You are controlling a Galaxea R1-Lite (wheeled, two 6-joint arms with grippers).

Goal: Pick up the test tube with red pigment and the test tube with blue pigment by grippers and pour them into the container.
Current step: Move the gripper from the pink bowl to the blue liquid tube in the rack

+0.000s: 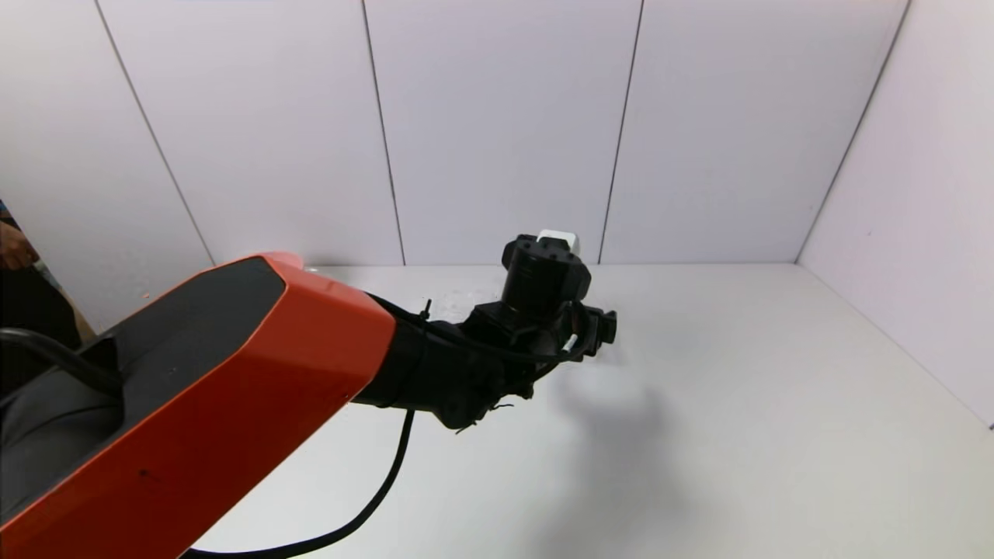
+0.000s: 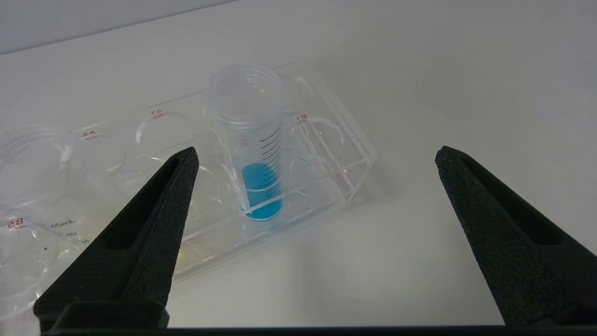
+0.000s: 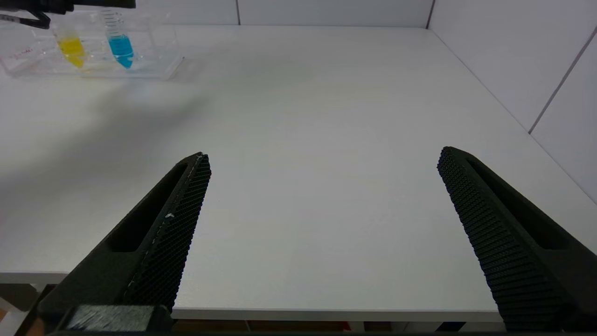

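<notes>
White panelled walls enclosed a pale table (image 3: 326,140). On it, the test tube with blue pigment (image 2: 256,154) stood upright in a clear rack (image 2: 326,177), apparently beside a yellow tube (image 3: 72,49). Left gripper (image 2: 317,154) hovered above, spread wide; right gripper (image 3: 324,158), likewise spread, hung well apart.

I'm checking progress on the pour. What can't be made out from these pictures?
- Head view: the left arm hides the rack and tubes.
- No view shows the red tube or the container.
- Right wrist view: the edge and a dark arm part cut the tops of the blue tube and yellow tube.
- Left wrist view: the left hand is open above the rack; the neighbouring items are cut off.
</notes>
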